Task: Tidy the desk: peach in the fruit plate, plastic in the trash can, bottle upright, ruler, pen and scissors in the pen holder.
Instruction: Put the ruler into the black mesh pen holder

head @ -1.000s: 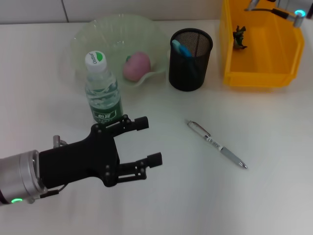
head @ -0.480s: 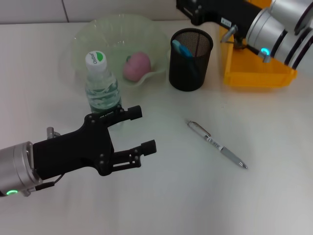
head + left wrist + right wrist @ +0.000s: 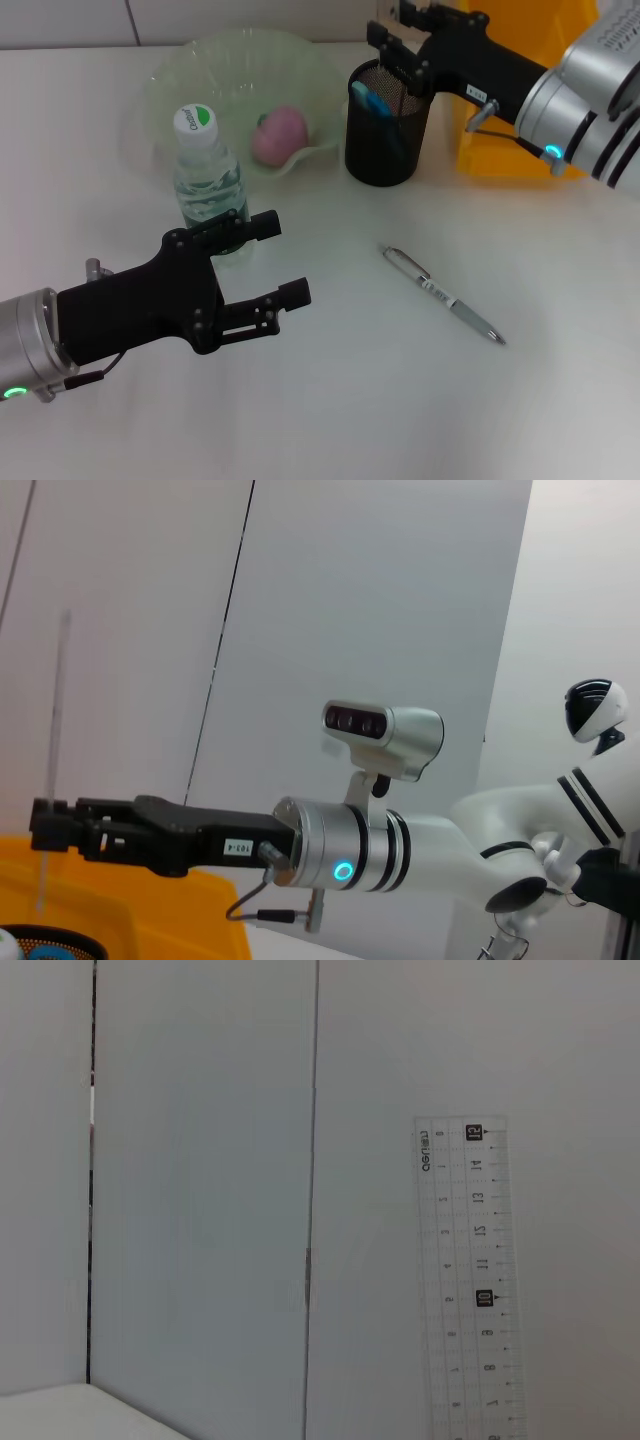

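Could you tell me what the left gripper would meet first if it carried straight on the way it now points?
Probably nothing on the table: the open left gripper points rightward across the table toward the pen, but it would pass well above, since it is held high and level.

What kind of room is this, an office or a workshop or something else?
Probably a robot test lab staged as an office desk: a white table carries a mesh pen holder, a pen and a water bottle, plain wall panels stand behind, and another white robot stands nearby.

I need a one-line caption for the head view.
Right hand holds ruler above pen holder; pen lies on desk.
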Robot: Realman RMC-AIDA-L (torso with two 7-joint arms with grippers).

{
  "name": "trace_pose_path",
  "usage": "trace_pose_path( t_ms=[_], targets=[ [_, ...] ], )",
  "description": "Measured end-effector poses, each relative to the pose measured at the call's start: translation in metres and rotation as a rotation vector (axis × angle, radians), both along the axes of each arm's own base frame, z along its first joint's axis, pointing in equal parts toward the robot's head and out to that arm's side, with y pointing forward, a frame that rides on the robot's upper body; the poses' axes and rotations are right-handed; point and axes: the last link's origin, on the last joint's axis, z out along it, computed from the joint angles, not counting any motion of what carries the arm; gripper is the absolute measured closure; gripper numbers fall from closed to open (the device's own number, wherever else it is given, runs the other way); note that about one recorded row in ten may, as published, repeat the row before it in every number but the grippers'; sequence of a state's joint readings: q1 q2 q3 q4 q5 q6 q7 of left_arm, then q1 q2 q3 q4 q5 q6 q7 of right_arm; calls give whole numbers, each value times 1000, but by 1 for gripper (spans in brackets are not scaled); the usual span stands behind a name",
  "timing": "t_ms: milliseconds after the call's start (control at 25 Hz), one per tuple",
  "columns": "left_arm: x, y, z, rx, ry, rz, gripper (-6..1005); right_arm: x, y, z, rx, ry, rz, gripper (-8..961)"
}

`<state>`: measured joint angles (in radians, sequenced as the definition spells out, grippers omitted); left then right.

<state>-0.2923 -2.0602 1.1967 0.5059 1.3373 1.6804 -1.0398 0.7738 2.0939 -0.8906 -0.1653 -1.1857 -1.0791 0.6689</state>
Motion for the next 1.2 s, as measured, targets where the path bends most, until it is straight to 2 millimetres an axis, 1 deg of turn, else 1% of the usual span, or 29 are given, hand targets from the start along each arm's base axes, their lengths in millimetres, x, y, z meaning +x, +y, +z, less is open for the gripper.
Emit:
trace_pose_path(
  t_ms=[320, 480, 720, 1000, 1200],
  targets=[
    [0, -1, 0, -4, -4, -5, 170, 9, -3, -8, -23, -24, -51, 488],
    [0, -2, 0, -6, -5, -5, 170, 10, -3, -10, -28, -29, -54, 482],
    [-1, -5, 0, -9, -9, -5, 170, 13, -10, -17, -67, -48, -49, 473],
    [-2, -7, -1, -12, -8, -7, 170, 16, -13, -19, -78, -48, -60, 462],
    [-1, -9, 0, -14, -15, -16, 170, 19, -19, -15, -69, -8, -49, 434]
  ],
)
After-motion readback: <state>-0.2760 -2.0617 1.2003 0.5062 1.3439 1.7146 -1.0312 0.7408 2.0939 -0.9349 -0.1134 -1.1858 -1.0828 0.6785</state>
